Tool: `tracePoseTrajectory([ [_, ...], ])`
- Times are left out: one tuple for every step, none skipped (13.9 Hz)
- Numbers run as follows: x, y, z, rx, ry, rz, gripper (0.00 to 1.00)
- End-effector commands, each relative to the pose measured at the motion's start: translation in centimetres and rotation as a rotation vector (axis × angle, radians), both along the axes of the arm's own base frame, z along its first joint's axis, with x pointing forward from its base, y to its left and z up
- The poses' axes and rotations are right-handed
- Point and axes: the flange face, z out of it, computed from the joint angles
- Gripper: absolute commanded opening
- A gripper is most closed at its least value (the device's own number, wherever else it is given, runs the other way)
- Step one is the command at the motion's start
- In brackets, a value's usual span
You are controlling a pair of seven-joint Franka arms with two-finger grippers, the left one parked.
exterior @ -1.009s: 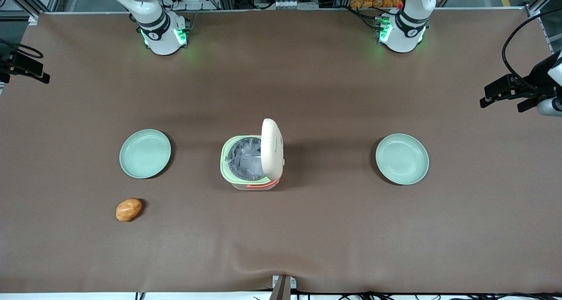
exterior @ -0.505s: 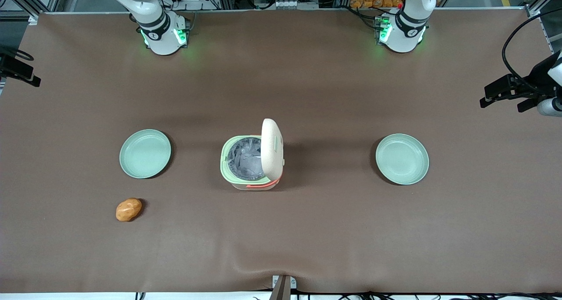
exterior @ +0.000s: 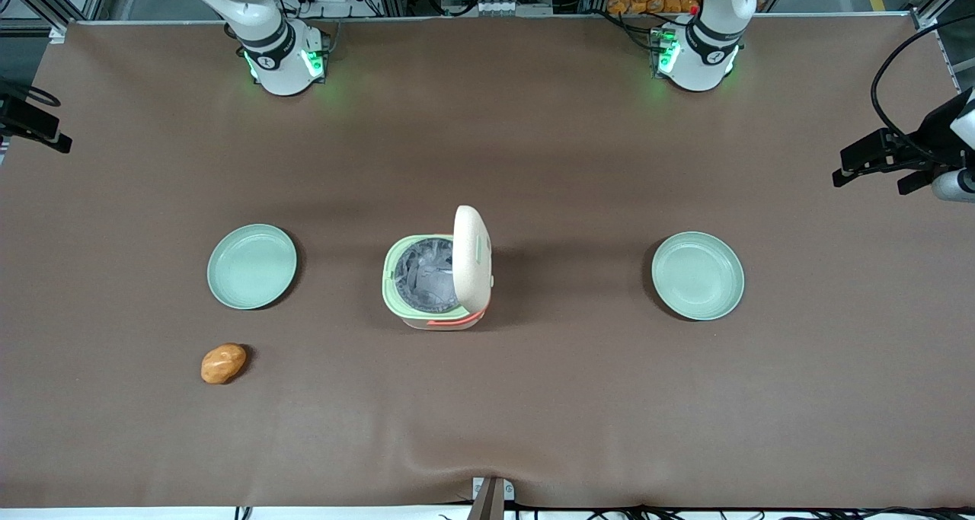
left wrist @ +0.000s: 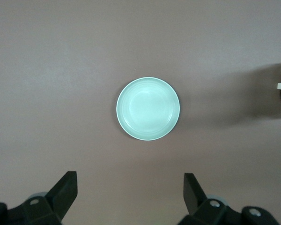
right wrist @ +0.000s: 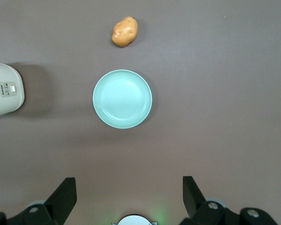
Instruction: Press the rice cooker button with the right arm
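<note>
The rice cooker (exterior: pixel 434 280) stands mid-table with its cream lid (exterior: pixel 472 257) raised upright, showing the grey pot and pale green rim. In the right wrist view the cooker (right wrist: pixel 4 91) shows a small button panel (right wrist: pixel 10 88) on its cream side wall. My right gripper (right wrist: pixel 129 199) hangs open and empty, high over the table, well apart from the cooker and toward the working arm's end. A pale green plate (right wrist: pixel 122 99) lies under it. In the front view only the arm's base (exterior: pixel 278 55) and a black part of its hand (exterior: pixel 34 124) at the frame's edge show.
A brown potato (exterior: pixel 223 363) lies nearer the front camera than the plate (exterior: pixel 252 266) at the working arm's end. A second pale green plate (exterior: pixel 698 275) lies toward the parked arm's end. The brown table cover (exterior: pixel 487 398) spreads all round.
In the front view the black hand at the frame's edge slid a little farther out of frame one second ago, then held still. The cooker, plates and potato have not moved.
</note>
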Motion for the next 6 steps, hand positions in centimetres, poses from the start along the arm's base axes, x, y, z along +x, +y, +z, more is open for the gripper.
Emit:
tracePoseTrajectory([
  [0.07,1.26,0.07,0.012,-0.011,0.012,1.00],
  [0.11,1.33,-0.02,0.011,-0.007,0.005,1.00],
  [0.11,1.33,-0.02,0.009,-0.007,-0.012,1.00],
  [0.08,1.58,-0.06,0.009,-0.002,-0.013,1.00],
  [0.09,1.93,-0.07,0.005,0.000,-0.006,1.00],
  [0.08,1.98,-0.09,0.002,0.002,-0.005,1.00],
])
